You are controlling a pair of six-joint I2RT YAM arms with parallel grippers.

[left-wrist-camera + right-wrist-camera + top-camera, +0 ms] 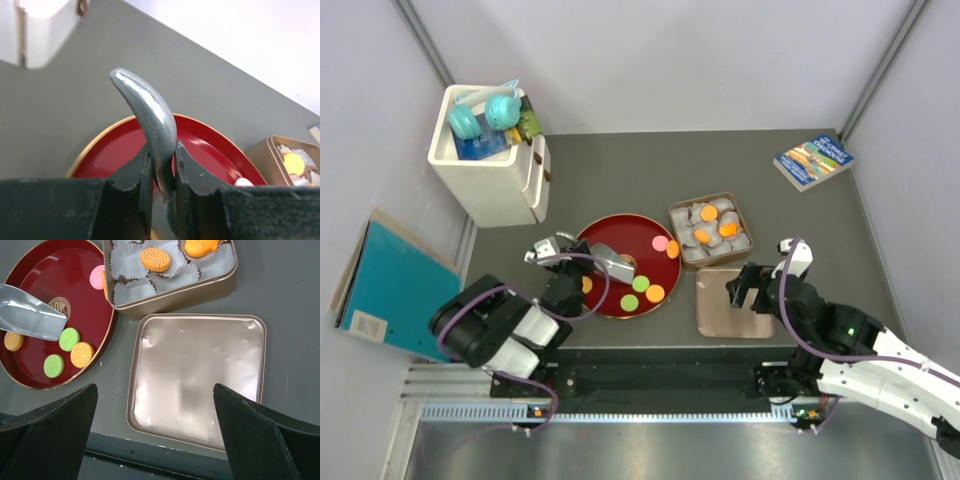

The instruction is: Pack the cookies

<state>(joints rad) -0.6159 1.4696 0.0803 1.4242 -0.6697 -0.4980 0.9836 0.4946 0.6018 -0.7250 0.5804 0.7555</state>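
Cookies are lying in two places. Six are sitting loose on the red plate. Seen from above, a pink cookie and an orange neighbour are at two o'clock, two green cookies with another orange one at five o'clock, and a lone orange cookie at eight o'clock. Others, all orange, are resting in white paper cups inside the gold tin, which is standing just beside the plate's rim at two o'clock; one of them is a fish-shaped cookie. The tin's lid is lying flat at six o'clock of the tin.

My left claw is clenching the handle of a metal scoop. Its bowl is reaching over the plate's middle, beside the round emblem; I cannot tell whether it is touching the plate. My right claw is hanging over the lid, fingers spread wide, gripping nothing.

On the grey table, a white bin is standing at eleven o'clock of the plate, and a book is lying at two o'clock, well apart.
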